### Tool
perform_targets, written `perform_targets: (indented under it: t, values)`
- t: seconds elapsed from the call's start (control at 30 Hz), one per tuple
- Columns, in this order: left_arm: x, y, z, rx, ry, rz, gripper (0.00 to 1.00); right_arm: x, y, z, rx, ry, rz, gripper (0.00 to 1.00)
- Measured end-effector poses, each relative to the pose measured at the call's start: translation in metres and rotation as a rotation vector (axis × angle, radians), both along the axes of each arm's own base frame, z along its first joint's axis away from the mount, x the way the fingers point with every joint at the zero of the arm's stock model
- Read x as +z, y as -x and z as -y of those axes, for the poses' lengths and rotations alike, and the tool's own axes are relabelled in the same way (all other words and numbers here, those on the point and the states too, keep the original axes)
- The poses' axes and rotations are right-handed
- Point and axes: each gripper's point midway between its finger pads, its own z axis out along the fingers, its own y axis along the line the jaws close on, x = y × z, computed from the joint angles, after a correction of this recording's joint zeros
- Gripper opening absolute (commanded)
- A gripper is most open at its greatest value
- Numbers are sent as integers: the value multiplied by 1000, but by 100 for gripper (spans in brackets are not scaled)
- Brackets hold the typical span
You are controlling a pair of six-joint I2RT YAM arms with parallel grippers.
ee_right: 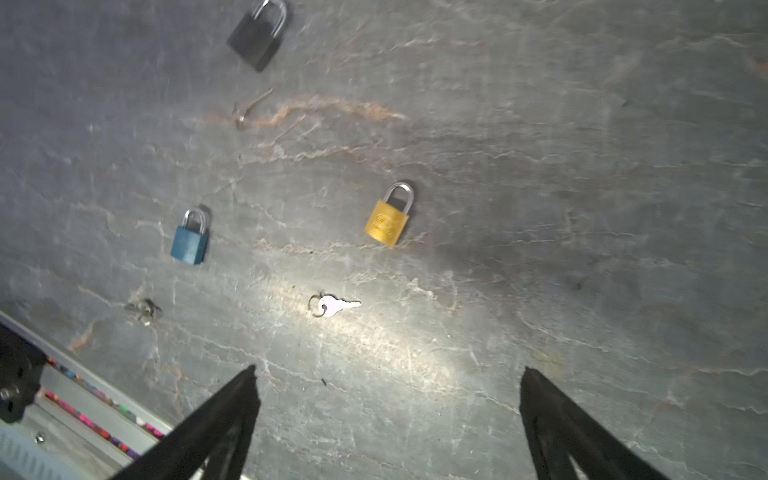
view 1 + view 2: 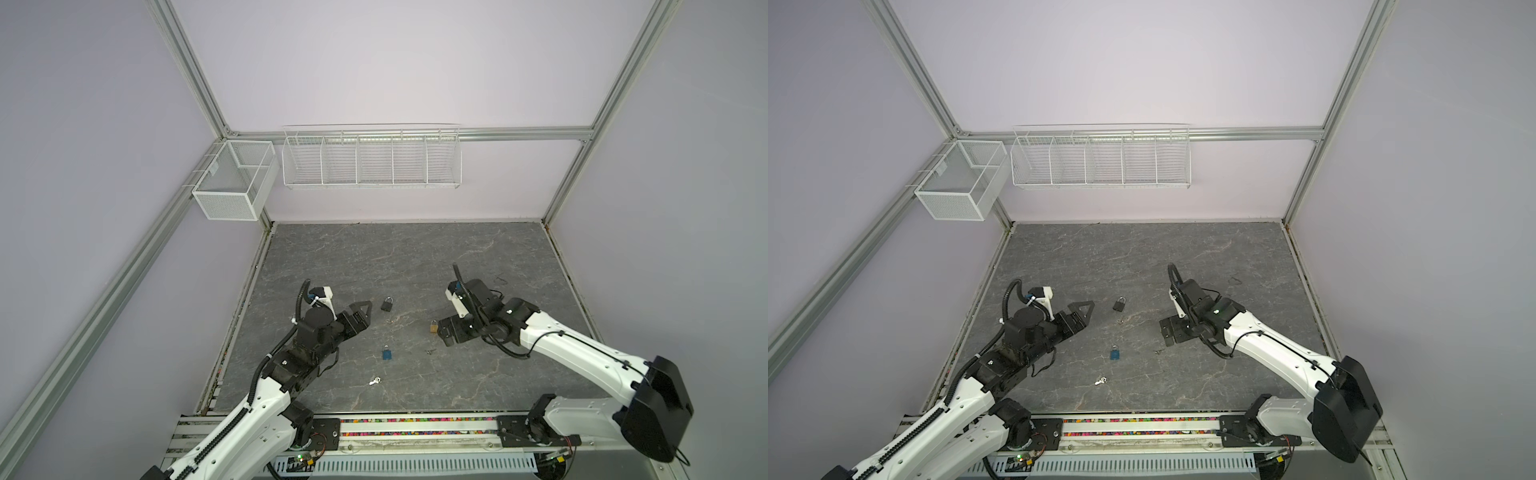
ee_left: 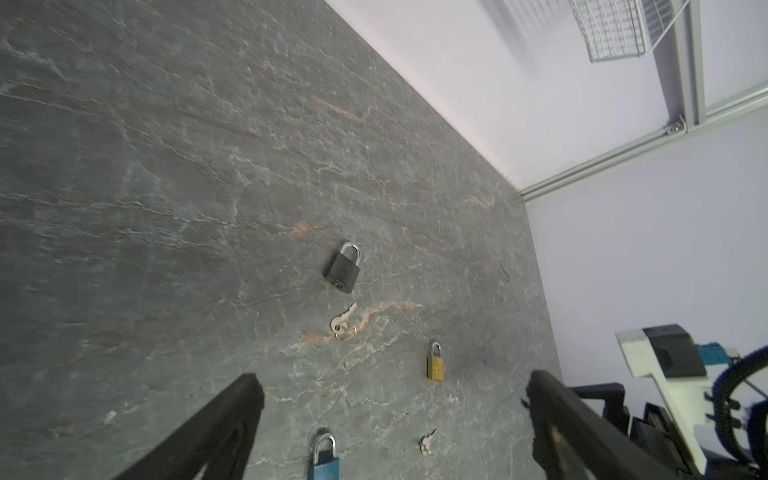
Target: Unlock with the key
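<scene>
Hovering over the table point(image 2: 374, 257) with left jaws and right jaws spread wide, gripping nothing.
Facing a silver key point(image 1: 334, 306) flat on the table near the gold padlock point(image 1: 388, 220), with the black padlock point(image 2: 387, 304) and blue padlock point(image 2: 387, 353) nearer the middle.

Black padlock point(image 1: 257, 37), blue padlock point(image 1: 190, 243) & gold padlock point(image 1: 388, 222) lie flat, shackles shut, apart; ringed silver key point(image 1: 334, 306) nr each.

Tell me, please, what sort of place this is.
Probably a robotics lab test cell: an aluminium frame with plain walls encloses a stone-patterned tabletop, two robot arms are mounted at its front edge, and a divided wire basket hangs on the back wall.
</scene>
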Motion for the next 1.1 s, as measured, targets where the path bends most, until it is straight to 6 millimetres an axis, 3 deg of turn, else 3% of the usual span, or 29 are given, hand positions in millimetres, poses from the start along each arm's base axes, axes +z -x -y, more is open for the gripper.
perform_targets:
  t: [0.17,0.37,0.53,0.87,1.1]
  values:
    - [-4,6,17,-37,15,-20,99,-26,17,-27,129,104,-51,82]
    - [-9,5,16,-22,17,-36,99,-48,32,-41,220,186,-86,72]
    - [-12,5,14,-12,7,-41,99,-59,32,-52,258,230,-89,62]
    - [-24,8,10,-10,-33,-81,99,-77,27,-54,288,302,-89,42]
    - [-39,8,11,-11,-69,-127,99,-83,27,-53,294,324,-95,36]
